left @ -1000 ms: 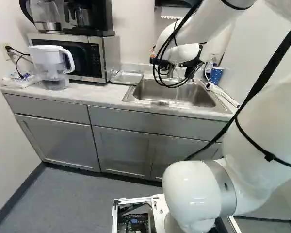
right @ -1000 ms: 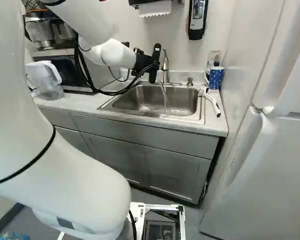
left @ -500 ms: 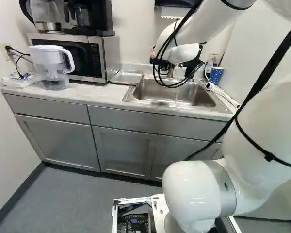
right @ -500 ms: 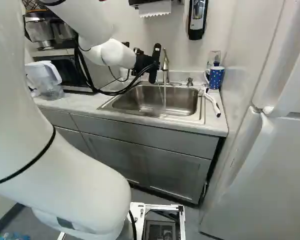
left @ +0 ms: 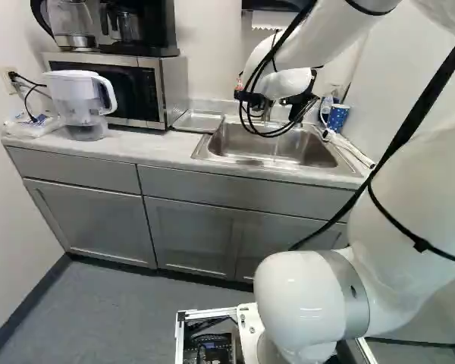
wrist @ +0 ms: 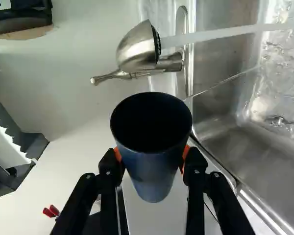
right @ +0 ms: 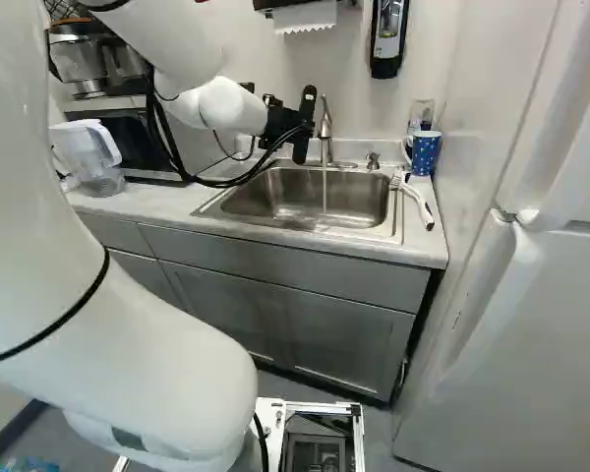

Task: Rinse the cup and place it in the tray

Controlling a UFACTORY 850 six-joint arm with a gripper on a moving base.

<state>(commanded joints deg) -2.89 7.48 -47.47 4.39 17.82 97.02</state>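
One cup (wrist: 154, 176), dark blue and tapered: it was in the grasp of the black gripper (right: 303, 128), with an orange pad (wrist: 118, 153) pressed to either side. Its wide mouth faced the wrist camera, and the interior was too dark to read. Location: near the faucet, apart from the running water.

One faucet (wrist: 137, 49), brushed metal, with a side lever; a stream of water (wrist: 210, 35) fell from its head past the cup into the sink. One steel sink (right: 359, 234), set into the countertop (left: 163, 147), wet at the bottom.

One shallow tray (left: 199, 121), lying on the countertop between the sink and the microwave (left: 164, 95). One coffee maker (left: 140, 30), standing on the microwave. One clear pitcher (left: 80, 95) with a white handle, upright in front of the microwave; one plastic bag (left: 32, 129) beside it.

At the sink's other side: one blue patterned mug (right: 426, 152), upright near the corner; one white-handled brush (right: 420, 205), lying beside the basin; one pump top (right: 373, 160), behind the basin.

On the wall: one black-framed dispenser (right: 386, 39) and one paper towel (right: 307, 17), its edge hanging. Below: grey cabinets (left: 83, 220).
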